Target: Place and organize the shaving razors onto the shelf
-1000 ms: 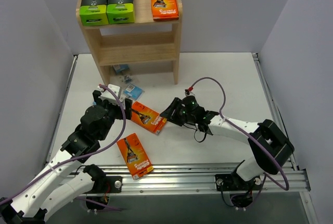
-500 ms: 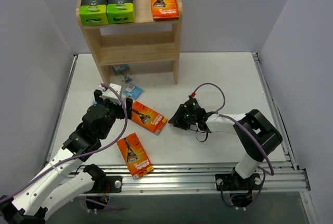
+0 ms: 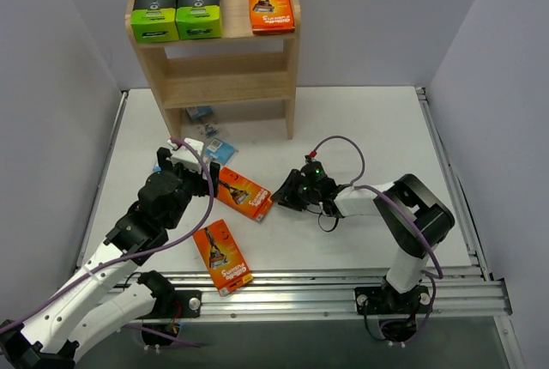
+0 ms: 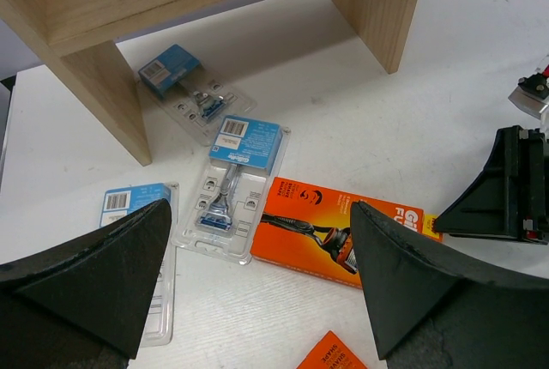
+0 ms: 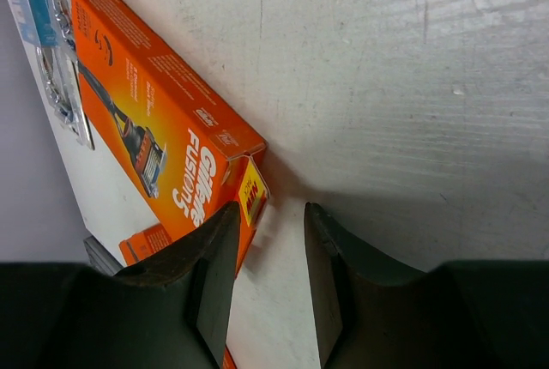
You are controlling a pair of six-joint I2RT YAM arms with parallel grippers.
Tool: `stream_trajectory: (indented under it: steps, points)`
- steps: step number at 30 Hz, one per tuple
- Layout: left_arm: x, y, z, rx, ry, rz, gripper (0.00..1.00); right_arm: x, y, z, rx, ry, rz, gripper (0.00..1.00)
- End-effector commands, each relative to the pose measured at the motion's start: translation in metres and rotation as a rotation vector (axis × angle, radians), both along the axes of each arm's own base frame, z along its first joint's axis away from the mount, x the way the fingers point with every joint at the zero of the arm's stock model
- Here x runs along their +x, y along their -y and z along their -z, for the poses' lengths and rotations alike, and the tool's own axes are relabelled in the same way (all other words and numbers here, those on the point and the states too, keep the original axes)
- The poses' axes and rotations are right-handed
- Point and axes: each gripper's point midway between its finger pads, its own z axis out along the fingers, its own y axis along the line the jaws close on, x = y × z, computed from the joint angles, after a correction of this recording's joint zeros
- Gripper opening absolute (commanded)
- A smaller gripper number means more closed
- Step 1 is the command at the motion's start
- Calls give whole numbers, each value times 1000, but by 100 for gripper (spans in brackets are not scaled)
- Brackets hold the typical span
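Observation:
Two black-and-lime-green boxes [image 3: 177,8] and one orange box [image 3: 270,6] stand on the top tier of the wooden shelf [image 3: 227,77]. An orange razor box [image 3: 244,194] lies flat on the table, and a second one [image 3: 222,256] lies nearer the arms. Three clear blister packs lie by the shelf's foot [image 4: 184,86], [image 4: 236,180], [image 4: 129,202]. My left gripper [image 4: 259,210] hangs open wide above the packs and the orange box [image 4: 317,232]. My right gripper [image 5: 270,214] is low on the table, open narrowly, its left finger beside the box's end [image 5: 249,189], nothing between the jaws.
The shelf's middle and bottom tiers [image 3: 227,90] hold nothing. Grey walls close in the table on the left, back and right. A metal rail [image 3: 343,287] runs along the near edge by the arm bases. A purple cable [image 3: 343,142] loops over the right arm.
My right gripper has narrowed its jaws and dropped lower beside the orange box's right end, with the arm's elbow folding in. The left arm has barely moved.

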Motion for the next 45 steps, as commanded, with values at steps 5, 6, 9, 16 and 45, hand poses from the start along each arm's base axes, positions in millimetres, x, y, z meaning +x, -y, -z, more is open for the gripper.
stream_trajectory:
  steps: [5,6,9,16,45]
  points:
    - [1,-2,-24,-19,49,-9,94,1,-13,6,8,-3,-24,31]
    - [1,-1,-24,-19,49,-7,94,1,-14,7,10,-5,-27,30]
    - [1,-2,-25,-20,50,-7,94,1,-15,8,16,-11,-24,26]
    - [1,-1,-24,-20,49,-6,94,0,-18,4,54,-14,-14,11]
    - [-42,73,-46,-25,-56,476,94,18,3,-205,377,192,241,0]
